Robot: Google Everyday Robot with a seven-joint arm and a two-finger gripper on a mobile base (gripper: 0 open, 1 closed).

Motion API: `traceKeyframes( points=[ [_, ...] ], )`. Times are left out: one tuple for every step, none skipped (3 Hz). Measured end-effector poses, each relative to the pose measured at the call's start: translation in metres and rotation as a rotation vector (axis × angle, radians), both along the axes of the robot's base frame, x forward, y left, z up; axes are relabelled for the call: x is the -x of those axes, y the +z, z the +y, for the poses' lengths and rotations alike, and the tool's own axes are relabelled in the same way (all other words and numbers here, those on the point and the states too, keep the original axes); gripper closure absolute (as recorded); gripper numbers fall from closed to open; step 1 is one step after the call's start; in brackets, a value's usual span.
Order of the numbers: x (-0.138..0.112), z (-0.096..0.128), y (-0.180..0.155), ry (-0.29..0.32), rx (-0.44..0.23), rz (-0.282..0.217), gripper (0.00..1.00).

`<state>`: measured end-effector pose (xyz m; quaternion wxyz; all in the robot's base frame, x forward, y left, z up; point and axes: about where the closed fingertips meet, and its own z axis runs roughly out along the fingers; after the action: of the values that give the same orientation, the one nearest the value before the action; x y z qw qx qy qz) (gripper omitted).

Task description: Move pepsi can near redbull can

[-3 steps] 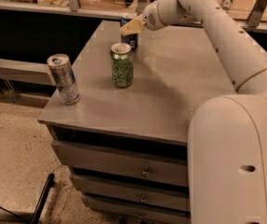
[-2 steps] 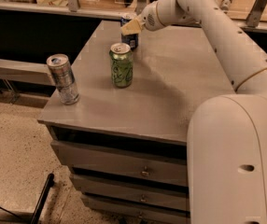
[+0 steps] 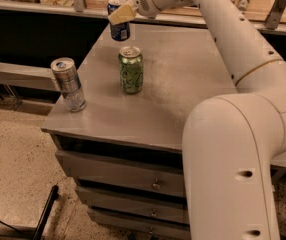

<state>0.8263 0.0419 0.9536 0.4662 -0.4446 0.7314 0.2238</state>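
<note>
The pepsi can [image 3: 120,31], dark blue with a silver top, is held in my gripper [image 3: 118,18] above the table's far left corner. A tan finger [image 3: 122,14] crosses the front of the can's upper half. The redbull can [image 3: 68,84], tall, slim and silver, stands at the table's left front corner. The pepsi can is well behind it and to its right, with the green can to the right of both.
A green can [image 3: 131,70] stands upright on the grey table [image 3: 183,84], left of the middle. My arm [image 3: 223,29] spans the table's right side. Drawers [image 3: 133,184] are under the table. A rail and shelf [image 3: 13,71] run along the left.
My gripper has moved left and up from behind the green can, and the pepsi can has come with it, now in plain sight above the table's far left corner.
</note>
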Motion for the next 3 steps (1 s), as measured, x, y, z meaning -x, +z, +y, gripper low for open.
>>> traceKeyframes(
  points=[
    [0.018,0.054,0.047,0.071,0.039,-0.087,1.0],
    [0.043,0.067,0.097,0.062,0.042,-0.163,1.0],
    [0.084,0.056,0.15,0.001,0.025,-0.243,1.0]
  ],
)
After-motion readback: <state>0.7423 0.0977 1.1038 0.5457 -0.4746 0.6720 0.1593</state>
